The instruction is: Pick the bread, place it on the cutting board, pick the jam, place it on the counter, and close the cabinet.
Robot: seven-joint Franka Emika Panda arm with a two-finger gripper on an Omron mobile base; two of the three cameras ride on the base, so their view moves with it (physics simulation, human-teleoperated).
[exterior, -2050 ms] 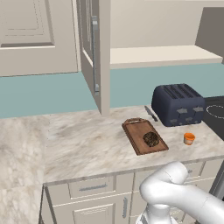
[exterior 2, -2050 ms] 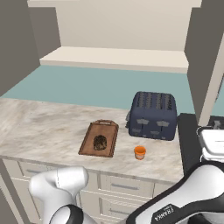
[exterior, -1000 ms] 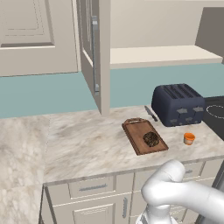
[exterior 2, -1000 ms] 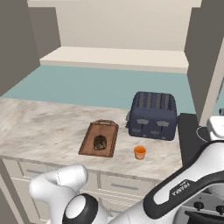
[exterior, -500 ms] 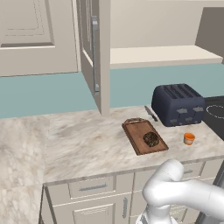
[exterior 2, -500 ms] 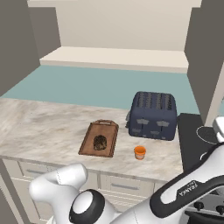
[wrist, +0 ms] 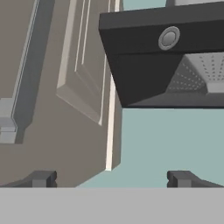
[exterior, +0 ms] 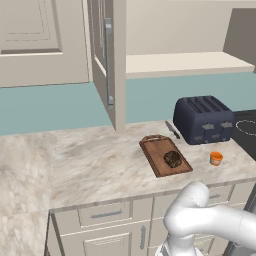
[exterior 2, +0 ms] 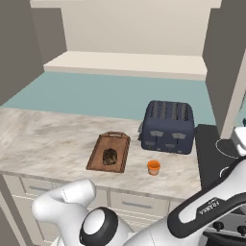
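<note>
Evidently, my gripper (wrist: 112, 178): fingers spread, nothing between | cabinet (wrist: 83, 83): ahead and to hand-view left of my fingertips | its handle (wrist: 30, 65): farther left, long axis steeply slanted | closing judged next, likely by pushing the door, relation to hinge unclear.

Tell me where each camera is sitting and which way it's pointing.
Left base view: behind the arm's left, looking forward and down at the cutting board; white arm lower right.
Right base view: behind the arm's right, same direction, toward the four-slot toaster; white arm along the bottom.
Hand view: on the hand, looking along the open end effector at a cabinet door; two dark fingertips at the bottom.
Both base views share board, toaster and jam.
</note>
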